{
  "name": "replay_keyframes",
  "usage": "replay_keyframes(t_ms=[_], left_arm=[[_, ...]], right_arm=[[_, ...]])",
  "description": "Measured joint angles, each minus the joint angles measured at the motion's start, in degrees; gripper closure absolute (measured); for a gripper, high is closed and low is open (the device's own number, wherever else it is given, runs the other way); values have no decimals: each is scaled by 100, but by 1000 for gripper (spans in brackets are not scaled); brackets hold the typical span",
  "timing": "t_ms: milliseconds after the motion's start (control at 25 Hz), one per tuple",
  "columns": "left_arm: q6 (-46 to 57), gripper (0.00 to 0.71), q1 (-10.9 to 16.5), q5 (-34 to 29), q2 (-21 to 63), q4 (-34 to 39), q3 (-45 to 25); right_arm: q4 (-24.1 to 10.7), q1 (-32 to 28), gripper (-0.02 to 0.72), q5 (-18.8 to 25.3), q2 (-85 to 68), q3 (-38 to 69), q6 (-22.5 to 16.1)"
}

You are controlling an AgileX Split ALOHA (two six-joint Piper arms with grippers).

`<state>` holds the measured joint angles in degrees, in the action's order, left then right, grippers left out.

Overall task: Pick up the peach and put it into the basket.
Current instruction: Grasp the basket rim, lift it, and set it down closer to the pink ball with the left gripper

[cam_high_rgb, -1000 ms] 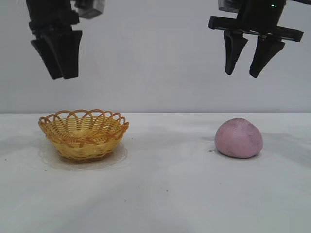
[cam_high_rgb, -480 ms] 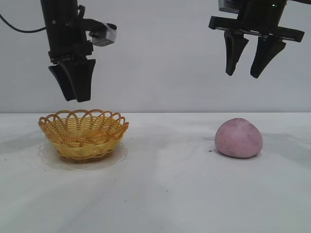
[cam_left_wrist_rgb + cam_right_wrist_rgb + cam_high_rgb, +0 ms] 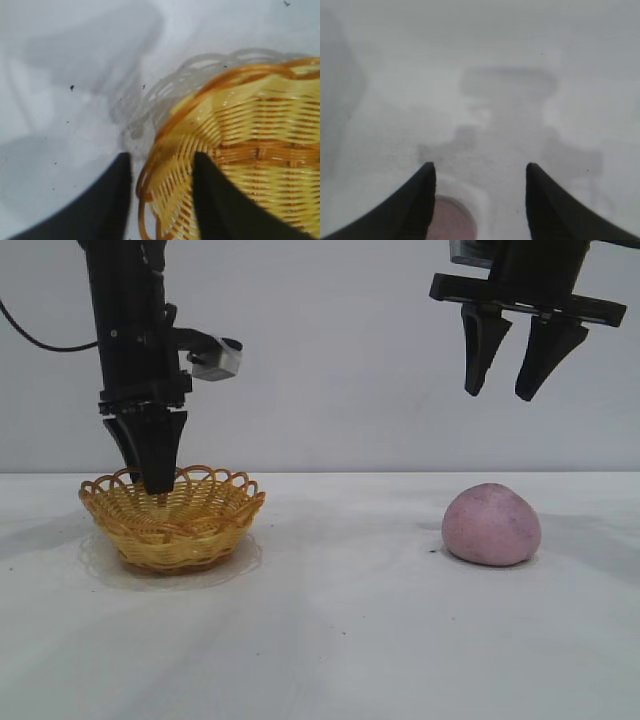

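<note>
The yellow wicker basket (image 3: 190, 530) with an orange-brown looped rim stands at the table's left. My left gripper (image 3: 160, 485) has come down onto its far-left rim. In the left wrist view the gripper (image 3: 162, 155) straddles the basket (image 3: 260, 130) wall, one finger outside and one inside, closed in on the weave. The dull pink peach (image 3: 491, 525) rests on the table at the right. My right gripper (image 3: 503, 392) hangs open high above it, holding nothing. In the right wrist view the peach (image 3: 452, 220) shows partly beside one finger of that gripper (image 3: 480, 165).
The white table (image 3: 350, 620) stretches bare between basket and peach and toward the front edge. A plain grey wall stands behind. A black cable hangs by the left arm.
The left arm dropped from high above the basket down onto its rim, and its fingers narrowed around the basket wall. The right arm, peach and basket stayed where they were.
</note>
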<state>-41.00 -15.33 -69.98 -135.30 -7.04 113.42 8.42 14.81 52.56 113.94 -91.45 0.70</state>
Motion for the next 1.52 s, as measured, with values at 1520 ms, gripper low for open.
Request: replay_keyframes(t_ms=[1520], left_arm=[[3786,710,-13,2272,1809,-3168,-3551]], right_arm=[[-106,0,334,-218,0,0,0]])
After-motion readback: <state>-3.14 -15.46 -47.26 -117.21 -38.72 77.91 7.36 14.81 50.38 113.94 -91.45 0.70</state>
